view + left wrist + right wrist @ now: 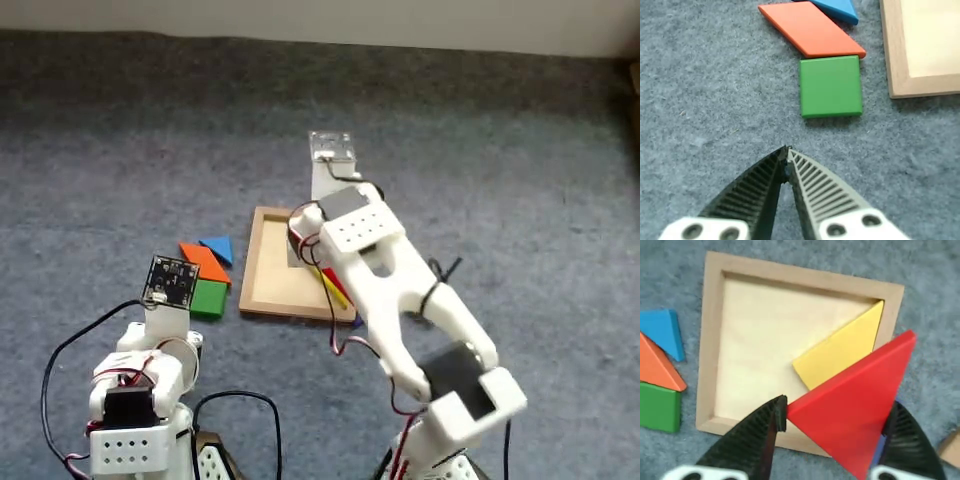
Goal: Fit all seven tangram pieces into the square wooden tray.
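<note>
Grey-blue carpeted counter, pale wall strip at 12 o'clock.
Square wooden tray centre, yellow triangle inside; right pincer pinching red triangle; left pincer pressed together, 8 o'clock.

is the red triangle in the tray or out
Out: the right gripper clamps the red triangle over the rim of the tray; the yellow triangle lies inside.

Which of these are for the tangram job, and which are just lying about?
Job: tray; yellow triangle in it; red triangle in the right hand; blue triangle, orange parallelogram and green square beside the tray.
Lying about: nothing.
</note>
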Tool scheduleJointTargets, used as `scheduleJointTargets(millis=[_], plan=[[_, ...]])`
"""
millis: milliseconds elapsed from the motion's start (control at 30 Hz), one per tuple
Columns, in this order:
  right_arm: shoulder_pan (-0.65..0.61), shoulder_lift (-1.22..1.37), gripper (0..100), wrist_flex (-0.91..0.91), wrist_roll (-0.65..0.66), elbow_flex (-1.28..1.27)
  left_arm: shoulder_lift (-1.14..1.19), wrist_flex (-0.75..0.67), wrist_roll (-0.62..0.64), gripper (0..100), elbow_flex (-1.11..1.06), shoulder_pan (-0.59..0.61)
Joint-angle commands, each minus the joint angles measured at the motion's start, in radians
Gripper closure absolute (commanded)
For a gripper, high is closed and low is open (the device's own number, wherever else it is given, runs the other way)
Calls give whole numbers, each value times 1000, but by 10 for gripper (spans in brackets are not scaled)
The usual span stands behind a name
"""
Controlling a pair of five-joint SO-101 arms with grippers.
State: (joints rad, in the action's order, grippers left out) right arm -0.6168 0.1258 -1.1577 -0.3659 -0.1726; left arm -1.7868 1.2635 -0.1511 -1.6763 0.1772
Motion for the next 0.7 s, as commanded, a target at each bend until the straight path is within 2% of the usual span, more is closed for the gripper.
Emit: scheduleJointTargets(millis=[0,200,300,467,667], plan=[[-10,62,741,-47,-11,153,-21,8,-8,994,-19,2],[-7,194,738,-105,-137,286,-21,8,-8,994,-19,2],[-7,249,719,-160,-143,349,-21,8,-8,994,-19,2],[-7,315,626,-283,-141,470,-21,8,-8,994,-19,2],[-10,331,625,-329,-132,539,-21,8,-8,994,-19,2]])
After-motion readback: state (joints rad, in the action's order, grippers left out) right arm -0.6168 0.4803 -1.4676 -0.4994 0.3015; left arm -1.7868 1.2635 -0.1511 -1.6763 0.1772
